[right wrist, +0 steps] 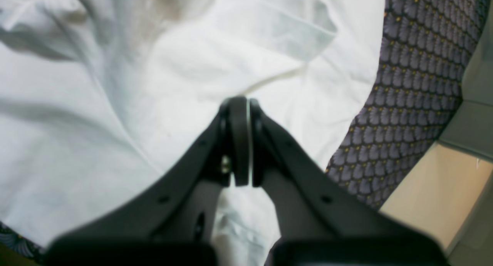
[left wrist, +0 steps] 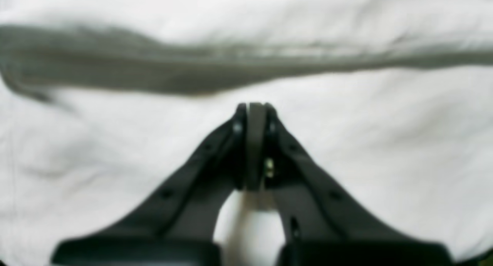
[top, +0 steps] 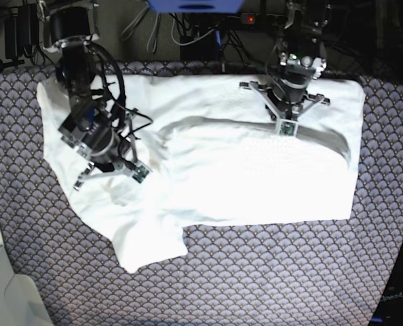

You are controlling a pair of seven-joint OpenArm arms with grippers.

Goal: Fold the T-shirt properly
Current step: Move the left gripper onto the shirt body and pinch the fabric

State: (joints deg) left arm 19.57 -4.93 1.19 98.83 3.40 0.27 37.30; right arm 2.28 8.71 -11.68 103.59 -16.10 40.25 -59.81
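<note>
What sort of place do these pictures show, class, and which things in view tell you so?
Probably a robotics lab workbench: two robot arms hang over a T-shirt spread on a patterned cloth-covered table, with cables and electronics bunched along the far edge.

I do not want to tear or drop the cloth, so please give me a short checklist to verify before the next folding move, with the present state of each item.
1. Left gripper shut: ok.
2. Left gripper holds cloth of the T-shirt: no, there is no fabric between its pads.
3. Right gripper shut: ok.
4. Right gripper holds cloth: cannot tell, no fabric shows clearly between its pads.
5. T-shirt lies flat: not ok, it is bunched and creased near the right gripper.
6. T-shirt fully on the patterned mat: ok.
</note>
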